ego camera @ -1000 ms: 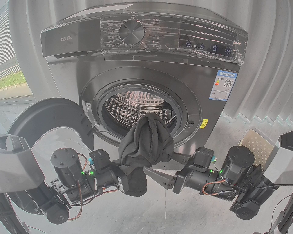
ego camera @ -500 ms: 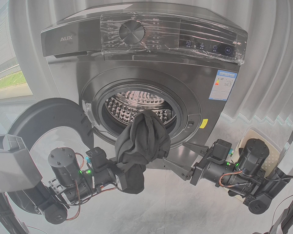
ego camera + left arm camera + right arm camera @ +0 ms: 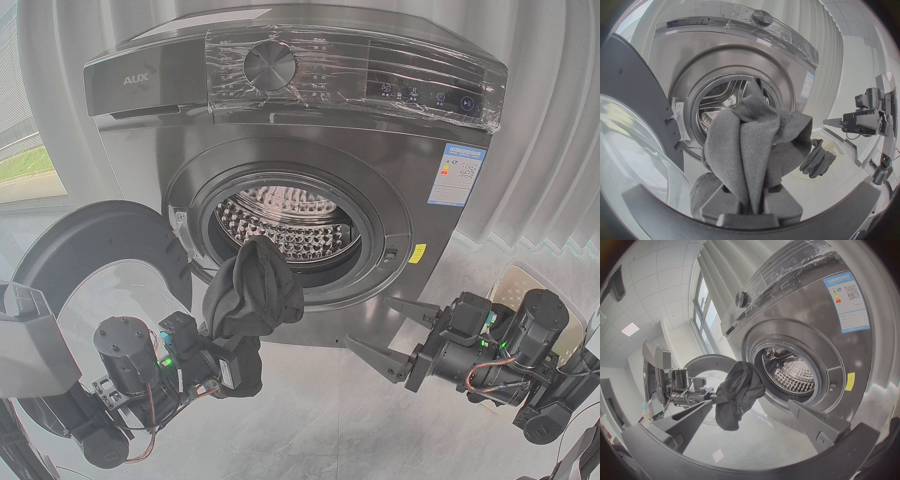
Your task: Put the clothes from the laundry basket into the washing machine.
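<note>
Your left gripper (image 3: 753, 203), pinching the dark garment (image 3: 253, 294), has drifted back and leftward, so the cloth now hangs outside the drum (image 3: 294, 215) at its lower-left rim, while your right gripper (image 3: 367, 322), fingers spread and empty, has retreated toward the laundry basket (image 3: 512, 284), so this piece still needs feeding in.

Left end effector (image 3: 753, 203) clamps dark garment (image 3: 756, 140); washing machine (image 3: 709, 59) stands open beyond.

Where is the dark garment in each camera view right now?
Head view: the dark garment hangs in front of the lower left edge of the drum opening.
Left wrist view: mid-picture, clamped in the left tool, covering part of the drum opening.
Right wrist view: the dark garment hangs just beside the drum opening.
Shared landmark: the drum opening.
</note>
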### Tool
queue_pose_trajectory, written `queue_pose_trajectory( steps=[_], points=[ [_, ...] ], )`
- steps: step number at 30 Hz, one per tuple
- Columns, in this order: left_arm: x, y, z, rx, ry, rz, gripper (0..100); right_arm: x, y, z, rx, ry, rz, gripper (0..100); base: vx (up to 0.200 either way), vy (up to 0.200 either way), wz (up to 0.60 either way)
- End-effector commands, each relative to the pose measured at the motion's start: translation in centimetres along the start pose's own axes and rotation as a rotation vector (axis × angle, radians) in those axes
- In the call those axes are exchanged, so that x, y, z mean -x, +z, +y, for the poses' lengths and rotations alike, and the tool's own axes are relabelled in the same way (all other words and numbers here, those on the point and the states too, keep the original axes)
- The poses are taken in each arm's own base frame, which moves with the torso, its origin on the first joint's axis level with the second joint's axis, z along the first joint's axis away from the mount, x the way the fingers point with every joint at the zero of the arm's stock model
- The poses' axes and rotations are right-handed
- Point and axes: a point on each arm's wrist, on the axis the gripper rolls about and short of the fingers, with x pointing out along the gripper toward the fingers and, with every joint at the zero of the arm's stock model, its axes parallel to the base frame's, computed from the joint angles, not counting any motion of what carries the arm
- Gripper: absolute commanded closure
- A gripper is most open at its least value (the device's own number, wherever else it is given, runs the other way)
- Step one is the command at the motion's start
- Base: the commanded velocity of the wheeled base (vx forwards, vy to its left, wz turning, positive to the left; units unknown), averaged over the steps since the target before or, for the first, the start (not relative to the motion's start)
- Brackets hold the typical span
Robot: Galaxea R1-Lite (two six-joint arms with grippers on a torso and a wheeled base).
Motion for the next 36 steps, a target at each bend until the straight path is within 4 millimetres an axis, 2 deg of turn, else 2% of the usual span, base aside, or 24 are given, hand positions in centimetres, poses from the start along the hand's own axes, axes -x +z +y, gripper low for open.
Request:
queue_pose_trajectory(
  steps=[1, 4, 7, 10, 15, 19, 24, 33, 36],
  points=[
    [-0.2, -0.2, 0.1, -0.002, 0.018, 0.008, 100, 0.8, -1.0, 0.5, -0.007, 0.015, 0.051, 0, 0.0, 0.0, 0.0],
    [-0.3, 0.0, 0.1, -0.002, 0.066, -0.006, 100, 2.0, -2.5, 0.6, 0.025, 0.011, 0.134, 0, 0.0, 0.0, 0.0],
    [-0.4, 0.0, 0.3, 0.0, 0.087, -0.007, 100, 1.8, -3.6, -0.4, 0.055, -0.029, 0.178, 0, 0.0, 0.0, 0.0],
    [-0.5, -0.3, 0.3, -0.003, 0.096, 0.002, 100, 1.6, -3.8, -1.6, 0.053, -0.085, 0.183, 0, 0.0, 0.0, 0.0],
    [-0.8, -0.1, 0.2, -0.002, 0.096, -0.01, 100, 1.0, -3.1, -3.8, 0.065, -0.253, 0.128, 0, 0.0, 0.0, 0.0],
    [-1.1, 0.1, 0.2, 0.002, 0.099, -0.021, 100, 1.0, -3.1, -3.9, 0.066, -0.276, 0.126, 0, 0.0, 0.0, 0.0],
    [-1.8, -0.7, 0.3, -0.002, 0.152, -0.002, 100, 1.1, -3.2, -3.9, 0.065, -0.275, 0.132, 0, 0.0, 0.0, 0.0],
    [-2.5, -1.5, -0.1, -0.009, 0.168, 0.021, 100, 1.2, -3.0, -3.9, 0.064, -0.275, 0.127, 0, 0.2, 0.0, 0.0],
    [-2.3, -1.6, -0.3, -0.011, 0.159, 0.026, 100, 1.2, -3.1, -3.9, 0.062, -0.275, 0.128, 0, 0.0, 0.0, 0.0]
  ],
)
